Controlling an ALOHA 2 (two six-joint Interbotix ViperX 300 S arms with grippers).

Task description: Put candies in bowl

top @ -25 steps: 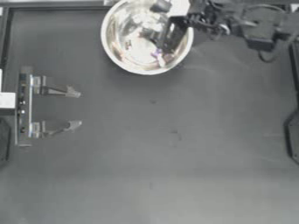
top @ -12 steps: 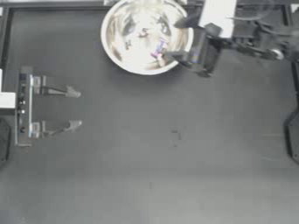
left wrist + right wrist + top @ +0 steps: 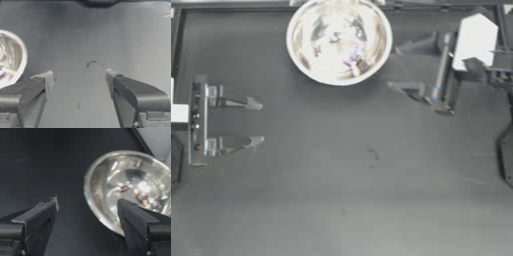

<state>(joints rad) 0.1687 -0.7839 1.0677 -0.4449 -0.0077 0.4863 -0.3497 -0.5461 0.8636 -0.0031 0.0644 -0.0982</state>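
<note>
Glossy bowl [image 3: 339, 41] holds the candies [image 3: 350, 59]; right gripper [image 3: 406, 67] beside it, jaws spread and empty, could clip its rim; left gripper [image 3: 254, 123] parked, jaws apart.

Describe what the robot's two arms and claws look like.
Both claws have two dark grey, wedge-shaped fingers tapering to pale, worn tips. The left claw mounts on a dark bar with small silvery fittings beside a white block. The right claw ends a dark arm carrying a white boxy housing. Scratches can be made out on the fingers.
</note>
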